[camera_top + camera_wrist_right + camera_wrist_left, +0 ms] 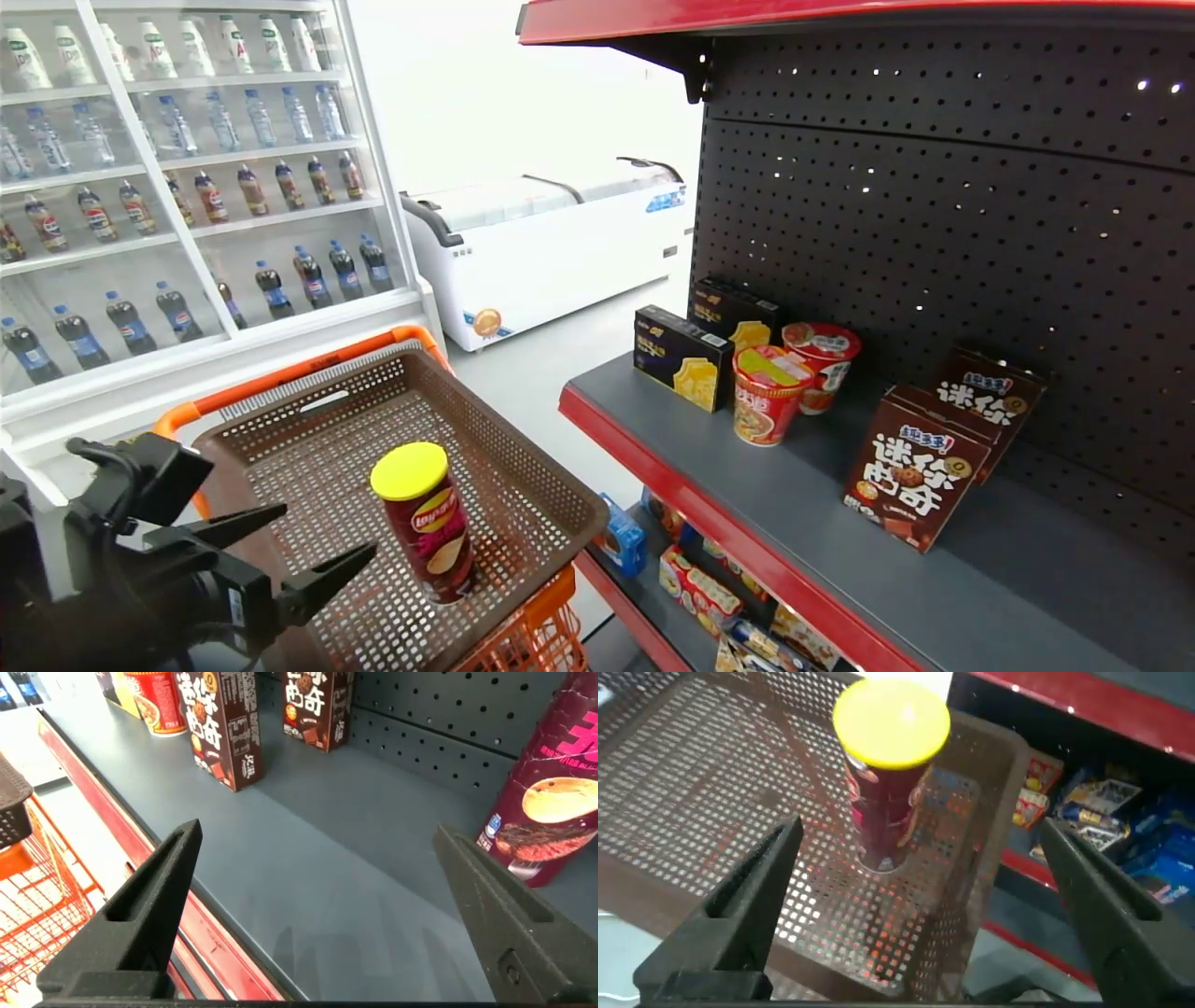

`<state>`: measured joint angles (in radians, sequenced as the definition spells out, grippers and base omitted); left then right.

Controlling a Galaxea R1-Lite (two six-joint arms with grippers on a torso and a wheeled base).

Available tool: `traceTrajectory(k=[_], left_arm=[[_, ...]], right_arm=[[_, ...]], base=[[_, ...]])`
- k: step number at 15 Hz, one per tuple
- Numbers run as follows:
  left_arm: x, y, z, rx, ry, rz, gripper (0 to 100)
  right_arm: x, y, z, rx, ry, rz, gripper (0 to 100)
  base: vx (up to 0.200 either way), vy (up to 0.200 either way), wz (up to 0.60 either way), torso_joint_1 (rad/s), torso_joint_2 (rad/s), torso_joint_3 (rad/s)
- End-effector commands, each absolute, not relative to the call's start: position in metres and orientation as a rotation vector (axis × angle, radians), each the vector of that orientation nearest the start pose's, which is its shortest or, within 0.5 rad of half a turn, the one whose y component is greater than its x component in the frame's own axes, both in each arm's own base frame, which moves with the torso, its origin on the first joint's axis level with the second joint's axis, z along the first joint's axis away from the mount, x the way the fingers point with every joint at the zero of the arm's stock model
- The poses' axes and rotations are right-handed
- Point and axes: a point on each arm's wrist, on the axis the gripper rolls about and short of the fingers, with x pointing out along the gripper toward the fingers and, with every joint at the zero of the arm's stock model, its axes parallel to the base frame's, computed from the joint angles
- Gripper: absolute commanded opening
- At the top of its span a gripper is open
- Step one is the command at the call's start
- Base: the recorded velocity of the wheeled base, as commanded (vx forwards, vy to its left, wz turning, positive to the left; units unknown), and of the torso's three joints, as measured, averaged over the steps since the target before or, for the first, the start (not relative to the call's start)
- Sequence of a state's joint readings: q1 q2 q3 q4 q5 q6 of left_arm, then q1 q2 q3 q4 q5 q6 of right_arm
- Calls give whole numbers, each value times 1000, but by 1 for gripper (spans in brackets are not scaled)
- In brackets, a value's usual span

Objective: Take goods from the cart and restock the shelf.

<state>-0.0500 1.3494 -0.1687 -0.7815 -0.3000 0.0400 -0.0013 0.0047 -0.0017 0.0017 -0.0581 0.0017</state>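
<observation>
- Jaws of the left gripper [329,530] stand wide apart in the head view. The gripper sits low at the near left, just beside the chip can [425,534] and not touching it.
- Same view: the can stands upright, yellow lid up, alone in the brown basket [523,439] on the orange cart [308,366]. The grey shelf [747,485] lies to the right, carrying cup noodles [766,394] and brown boxes [910,471], with bare deck at its near end.
- Left wrist view: the left gripper [920,831] is open, and the chip can [882,812] lines up with the gap, just beyond the tips. It rests on the perforated floor of the basket [710,765].
- Right wrist view: the right gripper [318,835] has its jaws likewise apart and holds nothing, over bare shelf [355,877] deck. A second chip can [551,803] stands close by, and brown boxes [224,728] sit farther along.
- Risk: the can is tall and narrow. A finger striking the lid, or one side first, would likely topple it.
- Risk: the can's wall is smooth and round. An off-centre or high grip could let it slip or twist on the lift, or clip the basket rim.
- Risk: setting the can down too close to the second chip can might knock that one over.
</observation>
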Motion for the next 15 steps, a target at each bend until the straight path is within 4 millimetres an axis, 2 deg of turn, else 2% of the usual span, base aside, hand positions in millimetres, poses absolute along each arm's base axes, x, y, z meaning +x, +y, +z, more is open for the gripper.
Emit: traceTrajectory(k=[1, 9, 10, 12, 15], left_arm=[[180, -20, 87, -19, 515, -376, 100], [235, -24, 46, 47, 538, -396, 100], [247, -25, 41, 46, 541, -395, 100], [256, -26, 39, 48, 533, -396, 100], [282, -36, 33, 55, 515, -425, 100]], right_arm=[[-23, -1, 76, 1, 5, -60, 100], [-23, -1, 76, 1, 5, -60, 100], [-23, -1, 76, 1, 5, -60, 100], [-23, -1, 76, 1, 5, -60, 100], [-23, -1, 76, 1, 5, -60, 100]], base=[[0, 0, 0, 0, 0, 0], [0, 0, 0, 0, 0, 0], [0, 0, 0, 0, 0, 0], [0, 0, 0, 0, 0, 0], [0, 0, 0, 0, 0, 0]])
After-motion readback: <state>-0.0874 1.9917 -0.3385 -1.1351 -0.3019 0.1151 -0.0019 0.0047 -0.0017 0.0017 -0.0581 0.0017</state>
